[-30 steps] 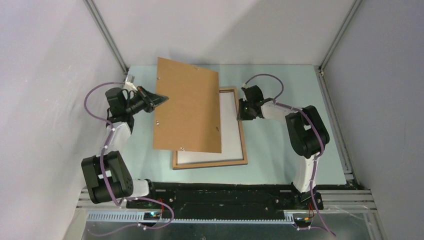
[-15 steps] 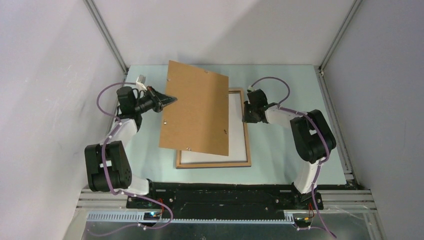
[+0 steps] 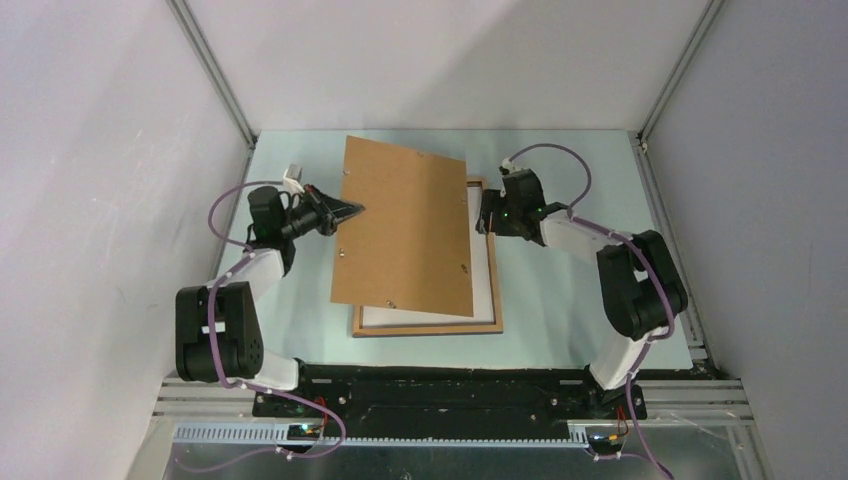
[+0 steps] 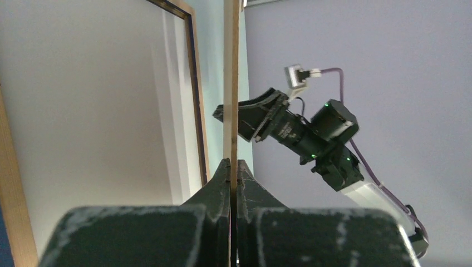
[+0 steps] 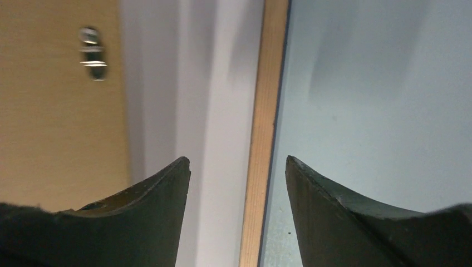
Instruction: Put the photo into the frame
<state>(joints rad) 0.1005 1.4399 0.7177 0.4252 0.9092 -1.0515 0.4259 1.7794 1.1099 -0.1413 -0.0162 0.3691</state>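
The frame (image 3: 430, 328) lies flat on the table, wood-brown face up, with the photo (image 3: 482, 270) inside it, plain white reverse up. My left gripper (image 3: 355, 209) is shut on the left edge of the solid brown backing board (image 3: 405, 230) and holds it tilted above the frame, covering most of it. The left wrist view shows the board edge-on (image 4: 231, 83) between my shut fingers (image 4: 222, 178). My right gripper (image 3: 484, 212) is open and empty, and straddles the frame's right rail (image 5: 270, 111) beside the white photo (image 5: 222, 111).
The board carries small metal clips (image 5: 92, 53) along its edges. Grey enclosure walls with aluminium posts (image 3: 215, 75) surround the pale green table (image 3: 570, 290). The black base rail (image 3: 440, 385) runs along the near edge.
My left gripper has carried the backing board rightwards and lower over the frame. My right gripper has moved towards the far end of the right rail. The frame shifted slightly right.
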